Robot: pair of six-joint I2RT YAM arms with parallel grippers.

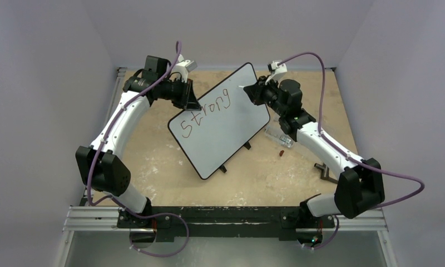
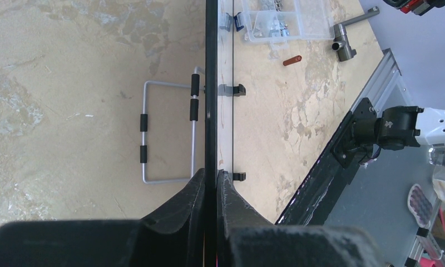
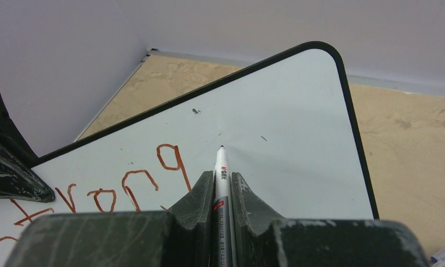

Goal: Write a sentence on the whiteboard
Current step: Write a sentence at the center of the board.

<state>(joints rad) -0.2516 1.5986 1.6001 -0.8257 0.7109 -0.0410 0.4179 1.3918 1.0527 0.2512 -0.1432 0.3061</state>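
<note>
The whiteboard [image 1: 223, 125] stands tilted in the middle of the table, with the reddish-brown word "Strong" [image 1: 204, 110] written across it. My left gripper [image 1: 191, 99] is shut on the board's upper left rim; in the left wrist view the rim [image 2: 211, 83] runs edge-on between its fingers [image 2: 193, 192]. My right gripper [image 1: 252, 92] is shut on a red-and-white marker [image 3: 221, 172]. The marker's tip sits at the white surface [image 3: 287, 139], right of the last letter "g" [image 3: 170, 161]. I cannot tell whether the tip touches.
A clear plastic box of metal bits [image 1: 278, 135] lies right of the board, also in the left wrist view [image 2: 284, 19]. A small red cap [image 1: 281, 151] and a grey metal T-piece [image 1: 323, 171] lie on the table. The board's wire stand [image 2: 167, 133] shows behind it.
</note>
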